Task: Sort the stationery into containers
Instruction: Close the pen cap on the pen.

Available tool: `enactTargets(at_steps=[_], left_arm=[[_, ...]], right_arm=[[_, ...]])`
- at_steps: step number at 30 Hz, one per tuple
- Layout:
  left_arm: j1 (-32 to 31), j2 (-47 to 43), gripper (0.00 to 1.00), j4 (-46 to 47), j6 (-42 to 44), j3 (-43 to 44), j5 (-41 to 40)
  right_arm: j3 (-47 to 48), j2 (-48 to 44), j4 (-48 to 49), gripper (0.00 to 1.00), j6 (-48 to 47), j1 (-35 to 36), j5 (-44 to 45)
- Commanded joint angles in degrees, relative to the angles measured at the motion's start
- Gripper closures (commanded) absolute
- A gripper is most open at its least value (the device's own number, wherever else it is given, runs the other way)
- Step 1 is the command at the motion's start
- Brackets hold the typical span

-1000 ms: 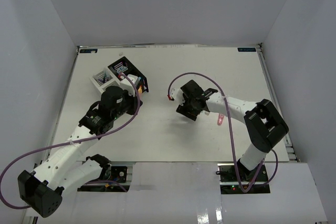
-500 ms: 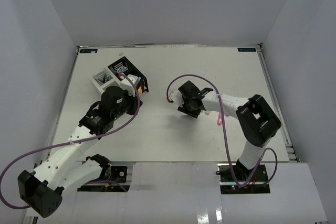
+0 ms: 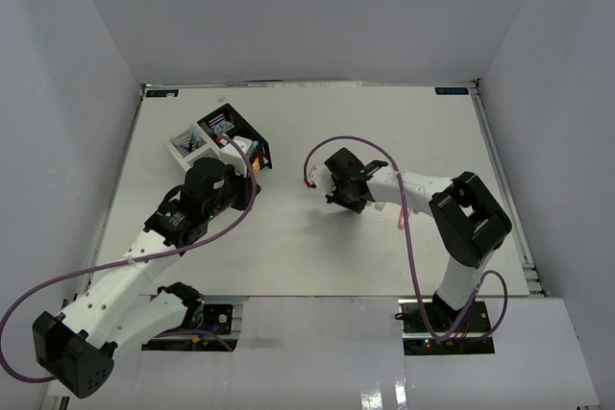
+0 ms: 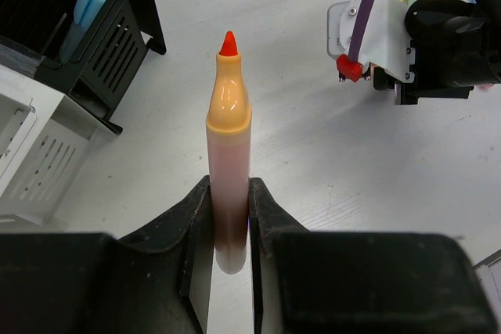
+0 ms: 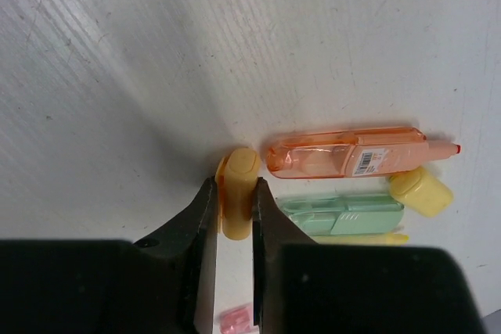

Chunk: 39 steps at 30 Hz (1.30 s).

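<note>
My left gripper [image 4: 229, 187] is shut on an uncapped orange highlighter [image 4: 228, 131], its red tip pointing away above the table. The containers [image 3: 216, 136] stand just beyond it: a black one [image 4: 102, 44] holding a blue highlighter [image 4: 86, 5], and a lower white one [image 4: 31, 162]. My right gripper [image 5: 234, 184] is down at the table, shut on a short orange cap [image 5: 239, 163]. Right beside the cap lie an uncapped orange highlighter [image 5: 344, 158], a green highlighter [image 5: 344, 215] and a yellow highlighter [image 5: 360, 238].
A loose yellow cap [image 5: 421, 192] lies by the orange highlighter's tip. A pink highlighter [image 3: 405, 218] lies on the table under the right forearm. The right wrist [image 4: 407, 44] sits to the right of the left gripper. White walls surround the table [image 3: 317, 122].
The right gripper's jaws have come together on the orange cap, and the right arm has shifted slightly left. The left arm holds still with its highlighter.
</note>
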Motion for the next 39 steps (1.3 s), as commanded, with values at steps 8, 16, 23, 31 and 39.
enactTargets(at_steps=[8,16,23,31,39], left_arm=[[0.4,-4.4,1.0,2.2,1.2,-0.4,7.2],[0.5,-8.8,1.0,13.2,2.0,-0.8,28.7],[0.6,-2.3,1.0,26.7,-1.5,2.4,44.8],[0.7,4.1,1.0,38.1,-3.4,4.2,54.9],[0.7,1.9,1.0,41.5,-1.3,-1.6,60.9]], right_arm=[[1.4,-12.4,0.2,0.92,4.9,0.2,-10.0],[-1.5,-33.2,16.4,0.92,13.8,0.2,-22.3],[-2.7,-43.8,31.1,0.92,22.9,0.1,-23.9],[0.6,-43.8,38.4,0.92,32.7,-0.2,-32.9],[3.5,-41.0,43.6,0.92,39.2,-0.6,-43.5]])
